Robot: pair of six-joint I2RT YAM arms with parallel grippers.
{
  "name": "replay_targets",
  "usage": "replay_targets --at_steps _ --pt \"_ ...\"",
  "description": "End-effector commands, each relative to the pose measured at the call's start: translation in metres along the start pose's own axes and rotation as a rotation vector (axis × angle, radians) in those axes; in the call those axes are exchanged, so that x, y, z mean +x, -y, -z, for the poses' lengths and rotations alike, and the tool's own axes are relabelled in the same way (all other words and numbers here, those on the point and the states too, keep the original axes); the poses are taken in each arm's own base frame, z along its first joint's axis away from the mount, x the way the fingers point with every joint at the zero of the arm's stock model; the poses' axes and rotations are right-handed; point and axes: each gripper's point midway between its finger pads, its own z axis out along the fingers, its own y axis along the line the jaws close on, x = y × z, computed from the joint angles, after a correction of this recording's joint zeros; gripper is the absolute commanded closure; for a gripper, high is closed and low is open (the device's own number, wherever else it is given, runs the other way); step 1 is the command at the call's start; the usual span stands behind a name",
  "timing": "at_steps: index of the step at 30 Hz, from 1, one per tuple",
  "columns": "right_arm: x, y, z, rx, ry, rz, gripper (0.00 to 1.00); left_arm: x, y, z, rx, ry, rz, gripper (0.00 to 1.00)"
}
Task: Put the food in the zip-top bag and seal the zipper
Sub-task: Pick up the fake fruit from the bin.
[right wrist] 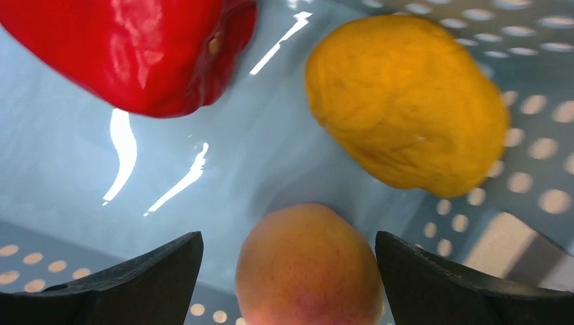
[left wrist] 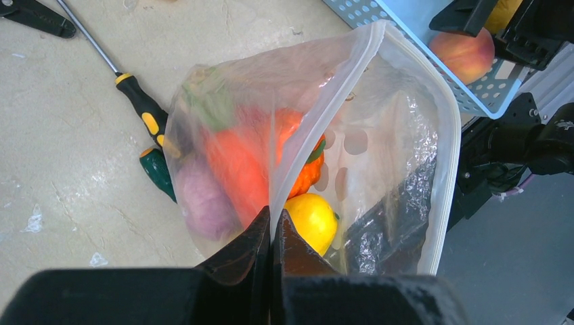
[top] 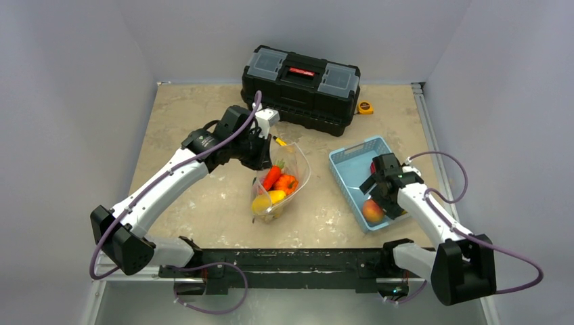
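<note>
zip-top bag (left wrist: 223,135) stands on the desk (top: 203,115), part filled, its rim pinched in my left gripper (left wrist: 272,215).
my right gripper (right wrist: 288,237) is spread either side of the peach (right wrist: 308,271) in the blue basket (right wrist: 61,169); best to centre on it, squeeze softly, then lift clear of the wall.

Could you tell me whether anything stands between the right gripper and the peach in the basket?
Nothing visible does: the peach shows unobstructed between the right gripper's open fingers; the red pepper and yellow fruit sit farther off in the basket.
</note>
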Motion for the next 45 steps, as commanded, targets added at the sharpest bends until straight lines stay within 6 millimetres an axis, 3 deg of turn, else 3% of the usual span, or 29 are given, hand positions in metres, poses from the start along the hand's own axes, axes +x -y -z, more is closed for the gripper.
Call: replay_targets --at_steps 1,5,12,19,23,27,33,38,40,45 --pt "0.024 -0.017 -0.003 -0.145 -0.097 0.053 0.02 -0.016 0.006 0.005 0.025 0.047 0.001 1.0" --pt "0.03 -0.023 -0.005 -0.18 -0.126 0.078 0.06 -0.015 0.007 0.002 0.03 0.038 0.003 1.0" --pt "0.019 -0.034 0.008 -0.222 -0.105 0.106 0.3 -0.014 0.006 0.0 0.028 0.032 0.005 1.0" --pt "0.004 -0.048 0.024 -0.276 -0.073 0.116 0.58 -0.014 0.006 -0.001 0.031 0.028 0.008 1.0" --pt "-0.008 -0.051 0.035 -0.283 -0.037 0.129 0.79 -0.014 0.006 -0.001 0.031 0.028 0.008 1.0" --pt "-0.02 -0.059 0.055 -0.367 0.018 0.172 0.92 -0.013 0.007 0.0 0.032 0.026 0.006 1.0" --pt "-0.025 -0.1 0.125 -0.809 0.119 0.27 0.94 -0.014 0.008 0.001 0.037 0.031 0.006 1.0" --pt "-0.029 -0.133 0.185 -0.985 0.134 0.321 0.95 -0.014 0.009 -0.001 0.044 0.025 0.01 1.0" --pt "-0.02 -0.152 0.218 -1.056 0.152 0.365 0.95 -0.013 0.009 -0.001 0.045 0.024 0.01 1.0" --pt "0.03 -0.191 0.295 -1.239 0.147 0.477 0.95 -0.013 0.007 -0.003 0.036 0.019 0.012 1.0"
